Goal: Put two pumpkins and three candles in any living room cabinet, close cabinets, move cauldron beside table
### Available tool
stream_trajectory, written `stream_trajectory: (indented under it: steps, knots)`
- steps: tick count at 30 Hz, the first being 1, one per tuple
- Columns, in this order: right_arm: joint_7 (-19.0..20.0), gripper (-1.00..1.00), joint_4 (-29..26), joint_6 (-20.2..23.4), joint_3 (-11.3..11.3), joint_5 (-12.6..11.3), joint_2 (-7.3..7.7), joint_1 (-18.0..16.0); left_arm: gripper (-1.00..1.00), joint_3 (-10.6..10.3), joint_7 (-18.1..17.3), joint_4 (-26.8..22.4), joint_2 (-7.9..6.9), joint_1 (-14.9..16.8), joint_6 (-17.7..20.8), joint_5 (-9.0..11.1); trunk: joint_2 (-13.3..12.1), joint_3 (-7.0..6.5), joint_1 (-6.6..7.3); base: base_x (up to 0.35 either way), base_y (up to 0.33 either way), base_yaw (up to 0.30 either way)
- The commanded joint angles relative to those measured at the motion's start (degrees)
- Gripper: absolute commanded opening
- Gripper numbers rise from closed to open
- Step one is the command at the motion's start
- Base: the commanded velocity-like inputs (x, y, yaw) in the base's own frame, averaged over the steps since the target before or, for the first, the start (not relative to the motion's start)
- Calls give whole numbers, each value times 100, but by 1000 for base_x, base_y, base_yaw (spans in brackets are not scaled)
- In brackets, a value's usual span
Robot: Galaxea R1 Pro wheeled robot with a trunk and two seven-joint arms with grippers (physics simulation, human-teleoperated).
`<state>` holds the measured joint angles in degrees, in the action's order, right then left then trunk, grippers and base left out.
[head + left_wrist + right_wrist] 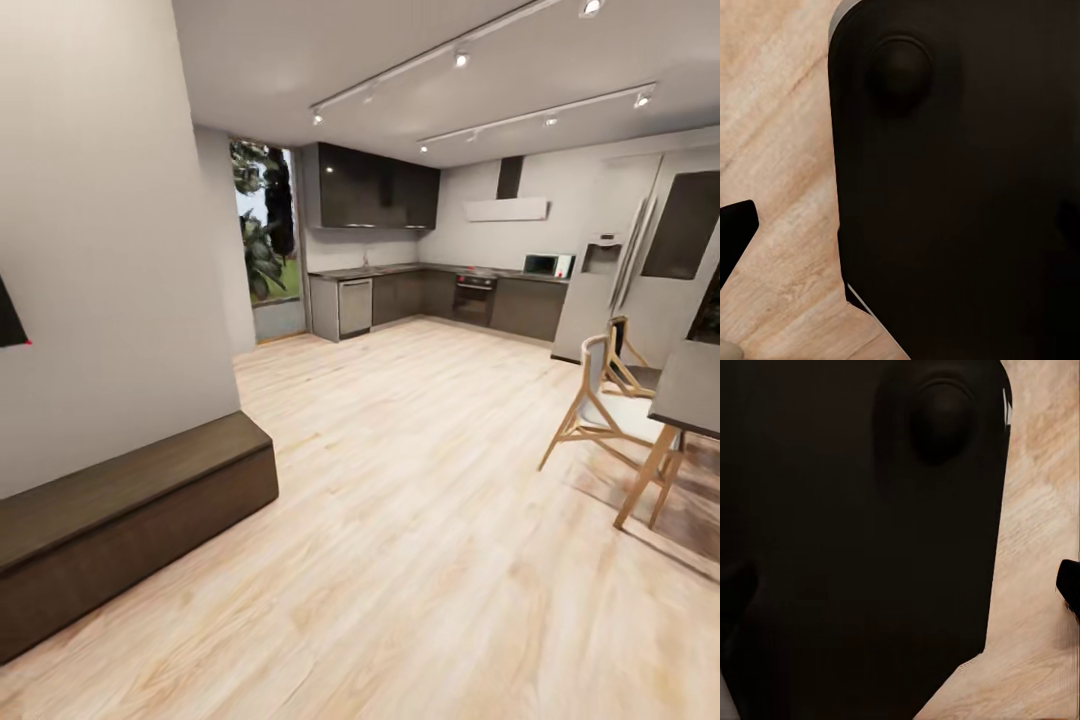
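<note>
A long, low dark-brown cabinet [130, 520] stands against the pale wall at the lower left of the head view, its front shut. The pumpkins, candles, cauldron and coffee table are out of view. In the left wrist view a large black part of the robot's body [952, 187] hangs over the plank floor, with a dark tip [735, 236] at the picture's edge. The right wrist view has the same black body [855, 547] and a small dark tip [1069, 585] at its edge. Neither view lets me tell how the fingers stand.
Light wood floor [420, 520] runs ahead to a dark kitchen [420, 295] with a window [265, 235]. On the right stand wooden chairs [600, 400], a dark dining table [690, 390] and a pale fridge [640, 270]. A black TV corner [8, 322] shows at the left edge.
</note>
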<state>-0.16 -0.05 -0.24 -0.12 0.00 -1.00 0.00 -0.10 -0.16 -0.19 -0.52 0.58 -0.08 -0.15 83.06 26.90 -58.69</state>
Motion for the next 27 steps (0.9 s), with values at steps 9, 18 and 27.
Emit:
stream_trajectory:
  steps: [9, 18, 27]
  knots:
    - [-26, 100, -4, -2, 32, 57, -116, 0, 100, -3, -2, 1, 0, 3, -7, -2, 2, 22, -3, 334, 13, 284]
    - [-28, 100, -4, -2, 46, 61, -128, 0, 100, 1, -1, 1, 0, 3, -9, -2, 2, 44, -3, 335, -8, 285]
    - [-28, 100, -4, -2, 47, 61, -128, 0, 100, 2, 6, 1, 0, 3, -10, -2, 2, 66, -3, 289, -127, 285]
